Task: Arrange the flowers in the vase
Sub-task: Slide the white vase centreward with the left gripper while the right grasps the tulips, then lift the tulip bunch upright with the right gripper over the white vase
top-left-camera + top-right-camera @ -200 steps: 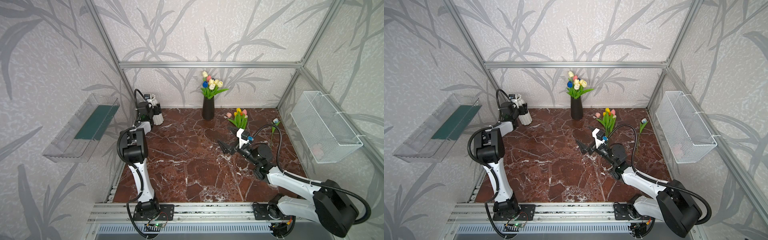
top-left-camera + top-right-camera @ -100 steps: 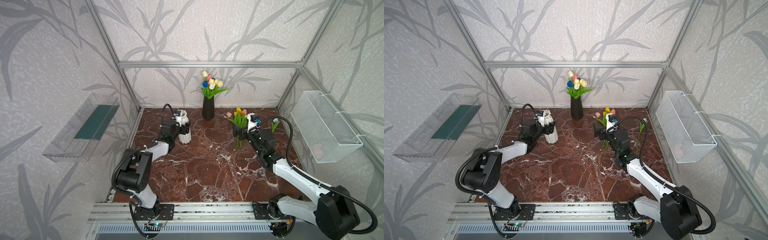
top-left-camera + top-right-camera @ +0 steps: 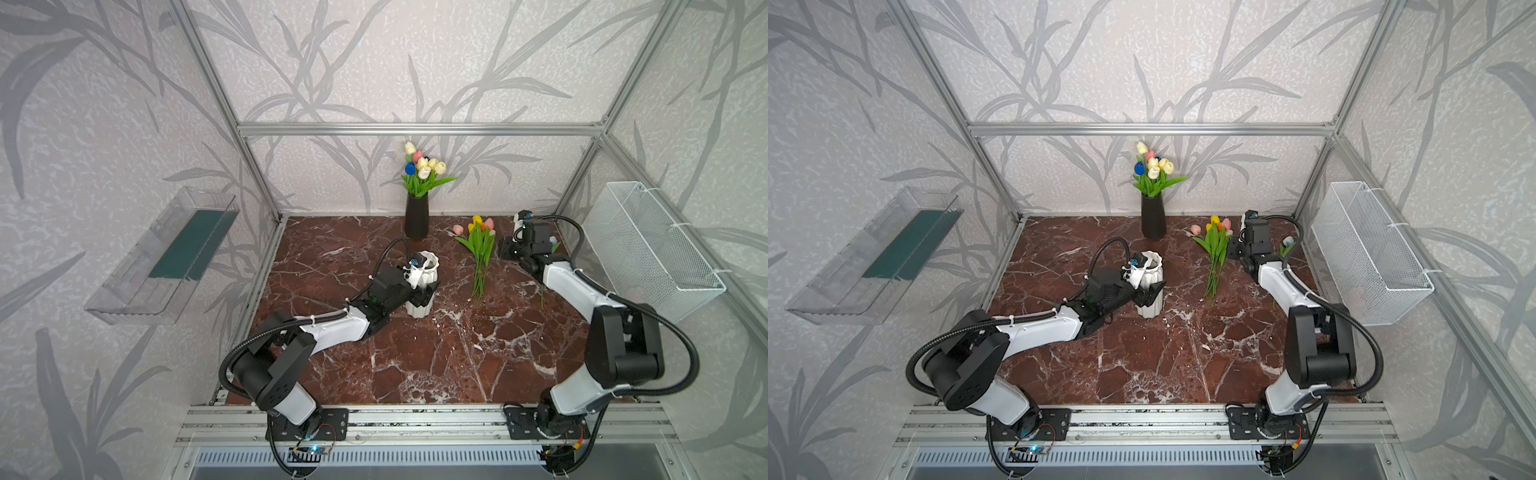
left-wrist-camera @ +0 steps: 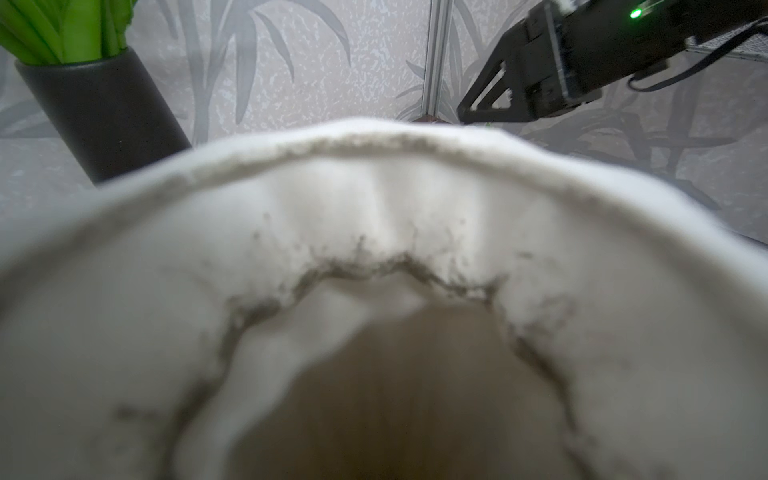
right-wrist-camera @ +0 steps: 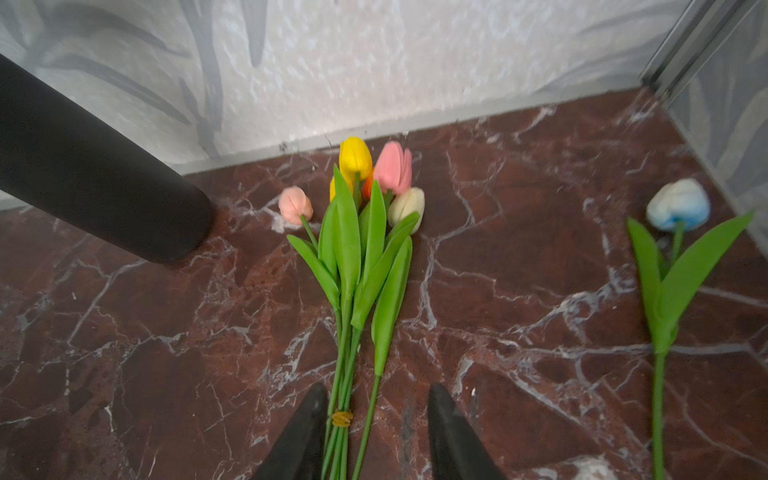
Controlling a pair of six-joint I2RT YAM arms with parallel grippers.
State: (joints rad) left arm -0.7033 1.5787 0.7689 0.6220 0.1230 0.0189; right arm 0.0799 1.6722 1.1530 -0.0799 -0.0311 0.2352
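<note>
Marble floor of my remote cell, seen front to back: nearest me, the left gripper clasps the white vase, a ribbed pot standing upright near the middle of the floor, with a finger on either flank. The left wrist view looks straight into its open mouth. Beyond it and to the right lies the bunch of tulips, flat on the floor, its stems tied with a small band and its yellow, pink and cream heads pointing at the back wall. The right gripper sits just beside that bunch in both top views, its fingers spread. The right wrist view shows the tied stems between them, though I cannot tell whether either finger touches. A single blue-and-white tulip lies apart, nearer the right wall. Farthest back, against the wall, the black vase stands upright and holds the standing tulips, cream, pink and blue heads above green leaves.
</note>
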